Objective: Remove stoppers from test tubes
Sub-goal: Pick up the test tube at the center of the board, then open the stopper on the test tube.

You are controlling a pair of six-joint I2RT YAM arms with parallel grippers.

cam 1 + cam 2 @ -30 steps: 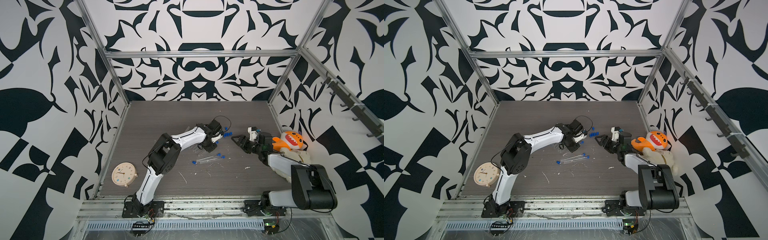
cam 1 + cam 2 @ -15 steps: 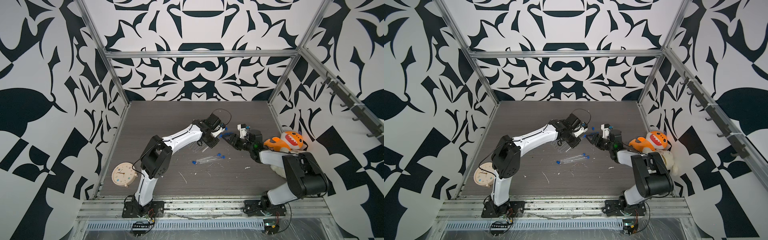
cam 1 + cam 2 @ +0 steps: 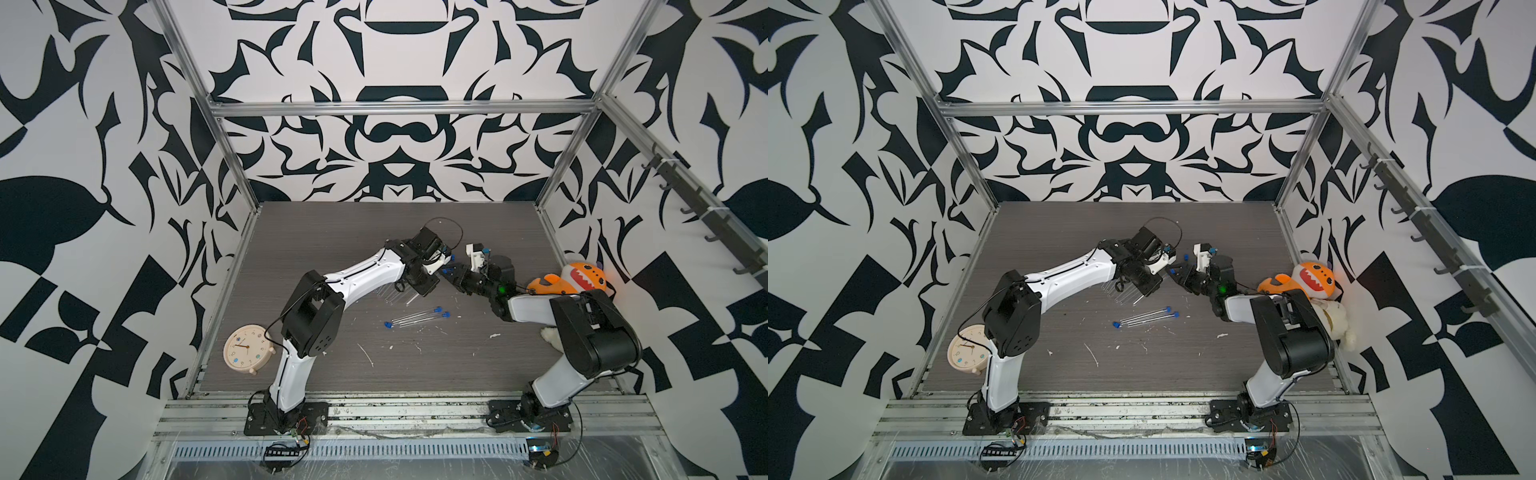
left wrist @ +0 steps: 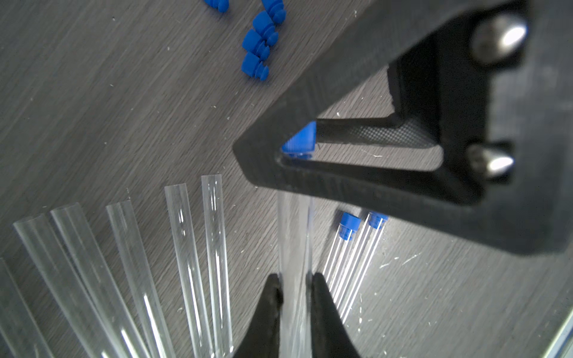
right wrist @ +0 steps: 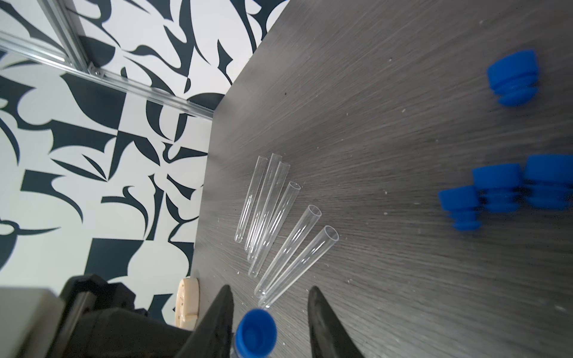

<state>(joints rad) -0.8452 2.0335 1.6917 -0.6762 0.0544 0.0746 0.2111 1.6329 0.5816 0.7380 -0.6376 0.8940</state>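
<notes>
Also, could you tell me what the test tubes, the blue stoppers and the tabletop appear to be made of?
The test tubes look like clear glass or hard plastic: glossy and see-through. The stoppers seem rubber or soft plastic: matte blue, ribbed, no glare. The tabletop is probably wood-grain laminate: dark grey, fine streaks.

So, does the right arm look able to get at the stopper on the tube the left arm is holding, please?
Probably yes: the stopper sits between the open jaws of the right end effector, nothing in the way, and the left end effector grips the tube.
</notes>
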